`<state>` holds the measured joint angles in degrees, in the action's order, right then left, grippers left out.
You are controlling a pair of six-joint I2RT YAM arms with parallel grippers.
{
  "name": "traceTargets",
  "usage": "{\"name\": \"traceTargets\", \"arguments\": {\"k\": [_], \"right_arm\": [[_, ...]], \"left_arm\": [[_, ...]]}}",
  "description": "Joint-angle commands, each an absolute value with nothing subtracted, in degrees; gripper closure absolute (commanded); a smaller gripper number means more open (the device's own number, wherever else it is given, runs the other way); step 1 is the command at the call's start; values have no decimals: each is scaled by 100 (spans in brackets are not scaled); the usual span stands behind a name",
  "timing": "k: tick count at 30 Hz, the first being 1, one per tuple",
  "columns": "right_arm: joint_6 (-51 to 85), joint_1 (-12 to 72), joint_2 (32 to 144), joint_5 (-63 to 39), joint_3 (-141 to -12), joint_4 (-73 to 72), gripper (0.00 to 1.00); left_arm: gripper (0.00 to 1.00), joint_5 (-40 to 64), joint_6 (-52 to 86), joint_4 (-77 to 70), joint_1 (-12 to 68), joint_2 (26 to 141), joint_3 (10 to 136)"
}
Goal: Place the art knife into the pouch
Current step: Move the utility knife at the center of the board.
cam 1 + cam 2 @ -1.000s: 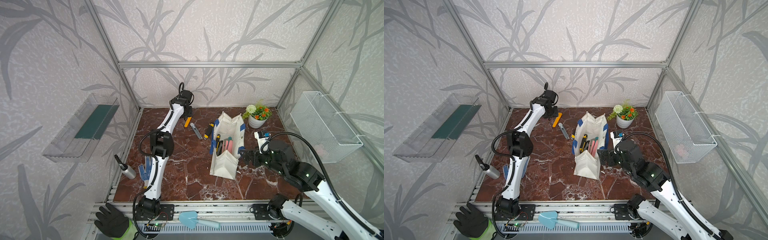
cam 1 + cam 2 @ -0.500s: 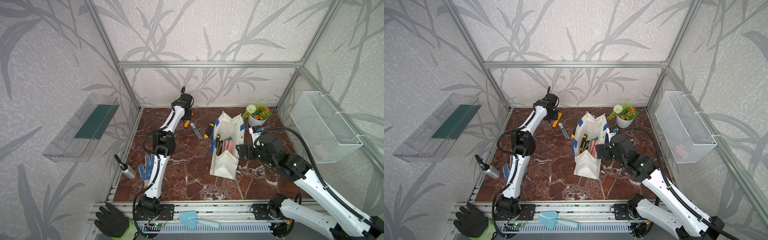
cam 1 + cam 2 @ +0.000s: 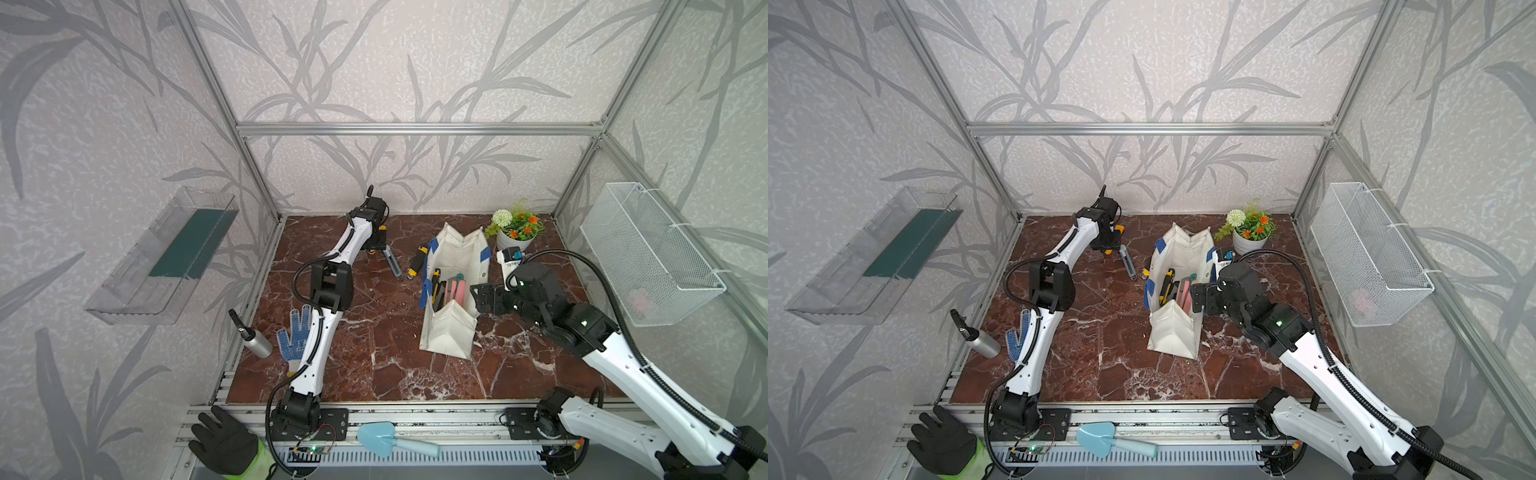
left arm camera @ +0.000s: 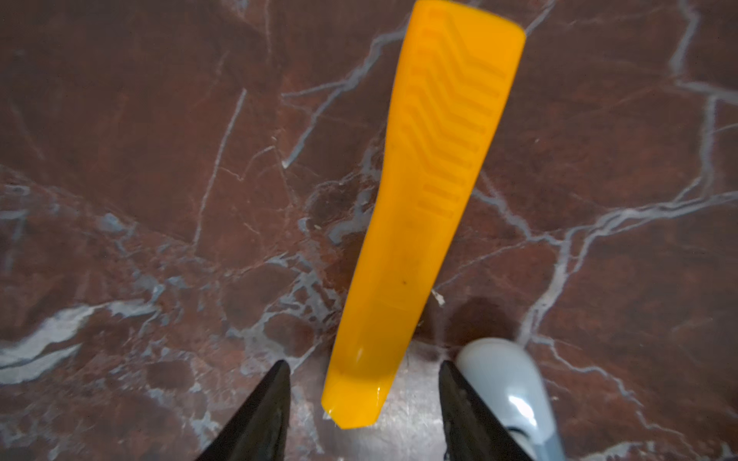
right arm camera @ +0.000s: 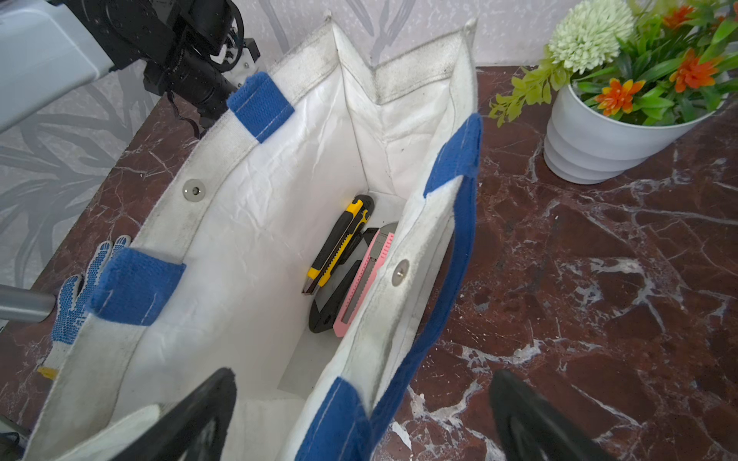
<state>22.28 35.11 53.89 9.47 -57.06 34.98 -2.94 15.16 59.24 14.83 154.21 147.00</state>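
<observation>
Top views: pouch [image 3: 446, 332] upright on veined red-brown marble tabletop [image 3: 374, 316]; leaf-patterned walls [image 3: 415, 62].

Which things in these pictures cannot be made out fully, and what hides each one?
1. Orange plastic knife: far end clipped by the left wrist view's edge; the left arm covers most of it in both top views.
2. Grey rounded object: cropped by the picture edge and the left gripper, left wrist view.
3. Pink item in the white wire mesh basket: too small and blurred, top views.

pouch [image 5: 259, 223] mouth gaping, knives [image 5: 339, 247] on floor, flowerpot [image 5: 599, 147] near
</observation>
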Motion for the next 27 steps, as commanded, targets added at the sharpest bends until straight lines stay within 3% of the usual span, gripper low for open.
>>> {"name": "traceTargets", "arguments": {"k": [1,13,27], "right_arm": [[2256,3467,5283,1054,-5819,3469,1],[2309,3407,5184,1212,-5748,3464,1],[2304,3338,5258,1257,-5763,3446,1]], "left_arm": [[44,-229,1496,6003,1485,15579,14908],[71,-237,1525,6072,1453,15755,14962],[74,-367,1505,6610,1441,15556,14767]]}}
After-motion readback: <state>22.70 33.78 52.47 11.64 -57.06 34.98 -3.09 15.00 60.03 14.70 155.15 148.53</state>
